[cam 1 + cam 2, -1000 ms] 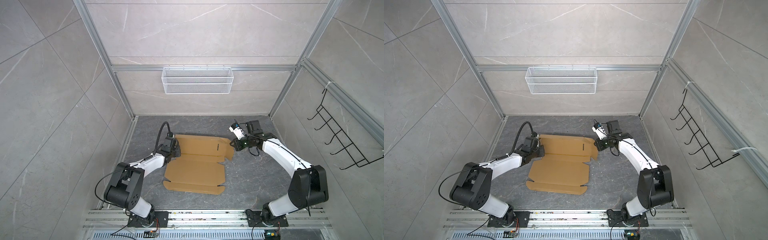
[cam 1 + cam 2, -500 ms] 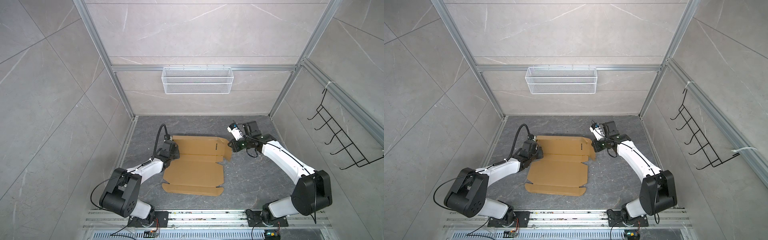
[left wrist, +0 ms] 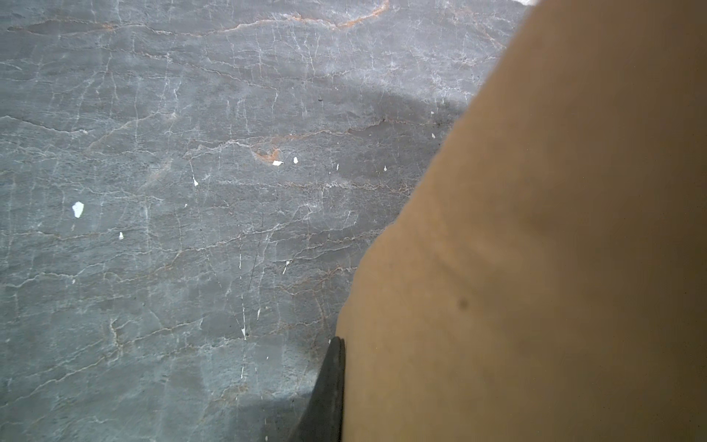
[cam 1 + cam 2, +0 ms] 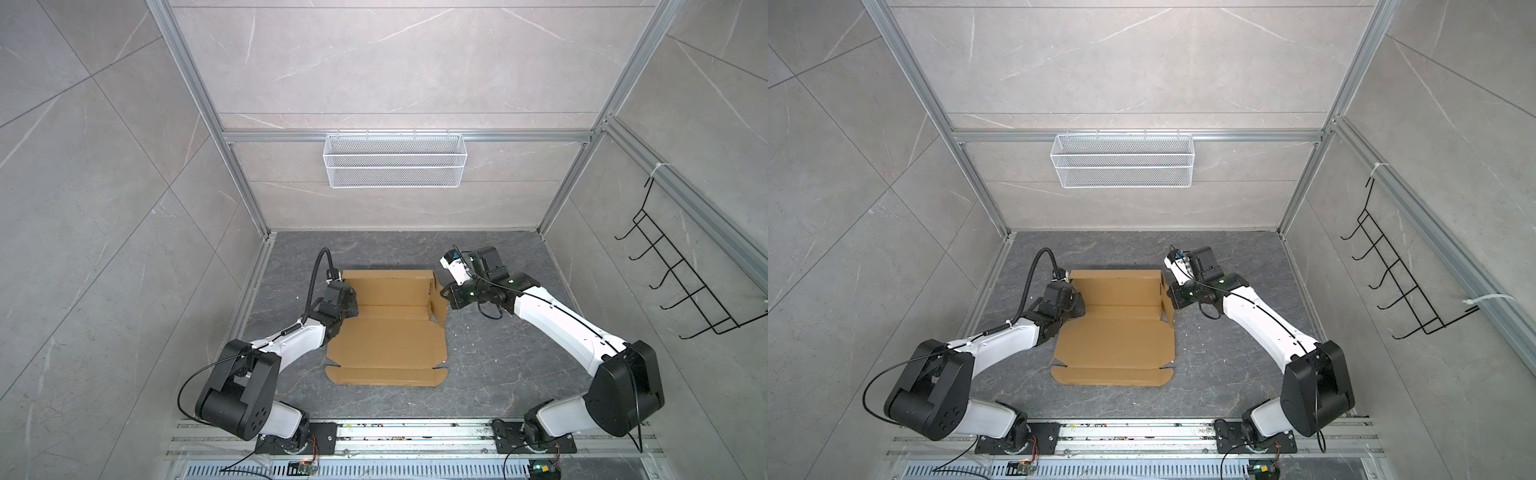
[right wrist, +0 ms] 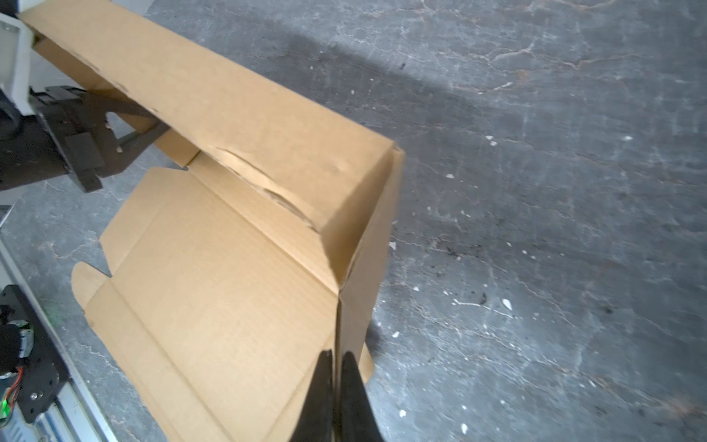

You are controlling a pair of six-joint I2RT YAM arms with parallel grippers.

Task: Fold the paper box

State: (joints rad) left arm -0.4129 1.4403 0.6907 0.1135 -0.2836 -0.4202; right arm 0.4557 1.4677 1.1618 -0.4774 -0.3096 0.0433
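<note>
The paper box is a brown die-cut cardboard sheet on the grey floor, its near panel and front flap lying flat and its far panel raised. My right gripper is shut on the box's right side flap, which stands upright. My left gripper sits at the box's left edge. In the left wrist view one dark finger lies against a cardboard flap that hides the other finger.
A white wire basket hangs on the back wall and a black hook rack on the right wall. Aluminium rails with both arm bases run along the front. The left arm shows at the left edge of the raised far panel.
My right gripper has moved inward toward the box's middle, bringing the right side flap from slanting outward to upright. The left gripper has barely shifted.
</note>
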